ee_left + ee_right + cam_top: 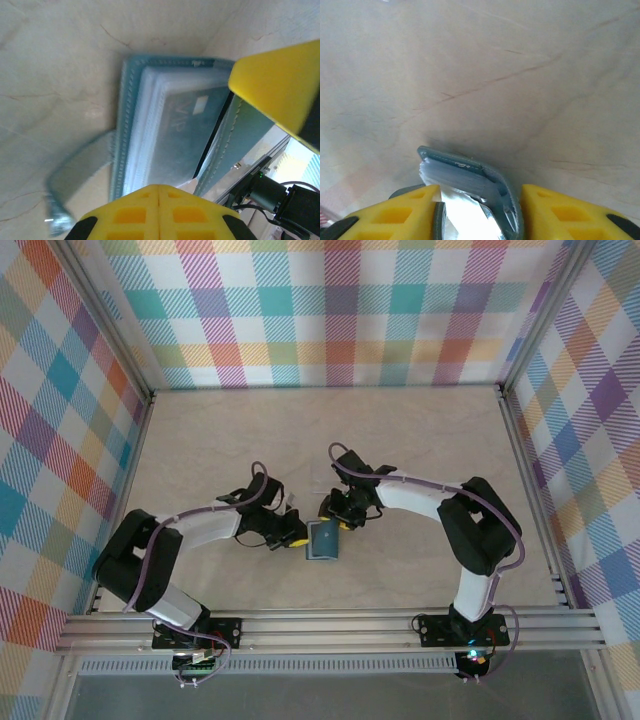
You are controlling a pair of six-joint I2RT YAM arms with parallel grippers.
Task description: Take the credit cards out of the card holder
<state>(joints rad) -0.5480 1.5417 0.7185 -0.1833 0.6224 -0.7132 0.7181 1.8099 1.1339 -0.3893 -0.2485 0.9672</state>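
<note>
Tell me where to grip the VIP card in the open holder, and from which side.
Probably its thin edge beside the fold, coming in flat along the panel. The card lies flush under a clear sleeve in the card holder, so its faces are covered and only an edge offers purchase.

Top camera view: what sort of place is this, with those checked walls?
Most likely a robot test booth in a lab, not a home: checked panels wall in a pale tabletop, a metal rail carries the bolted left arm and right arm, and a blue card holder is between them.
</note>
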